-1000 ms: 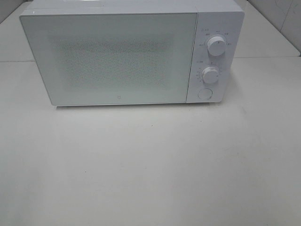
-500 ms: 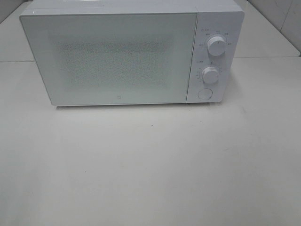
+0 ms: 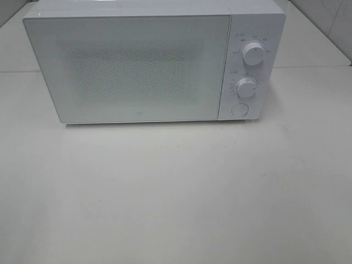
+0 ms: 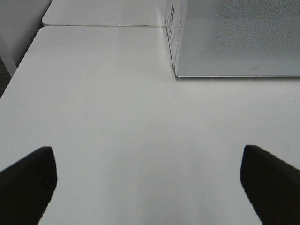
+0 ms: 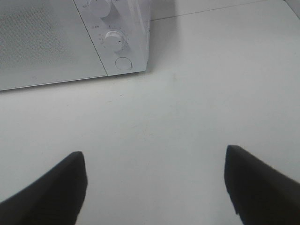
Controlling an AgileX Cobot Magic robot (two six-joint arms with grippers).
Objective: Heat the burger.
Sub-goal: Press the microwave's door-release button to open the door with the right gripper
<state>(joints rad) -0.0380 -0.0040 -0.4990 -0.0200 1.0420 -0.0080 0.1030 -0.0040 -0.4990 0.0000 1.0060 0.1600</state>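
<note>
**Bench inspection: microwave shut, both grippers empty**

Item 1, the microwave (image 3: 137, 66): white, stands toward the far edge of the bench (image 3: 176, 192), front turned to the near edge. Door (image 3: 132, 69) shut flush, with a pale panel and a fine dotted screen; nothing discernible behind it. Control strip on the right end of the front: upper dial (image 3: 253, 54), lower dial (image 3: 246, 87) and round button (image 3: 238, 109), stacked in that order from top down. Pointer settings too small to read.

Item 2, position of the burger: cannot tell. Not seen on the bench in the high view or in either wrist view, and the door screen hides the inside of the microwave.

Item 3, the left gripper (image 4: 147, 157): spread wide, dark fingers (image 4: 28, 183) well apart, only bare bench between them, nothing held. Looks toward the left front corner of the microwave, with the left edge of the bench in sight. Outside the high view.

Item 4, the right gripper (image 5: 154, 157): likewise opened wide, fingers (image 5: 253, 183) well apart over bare bench, nothing held. Looks toward the control strip, with the lower dial and round button in sight. Outside the high view.

Item 5, bench surface: white and smooth, with a seam running parallel to the far edge beside the microwave.
</note>
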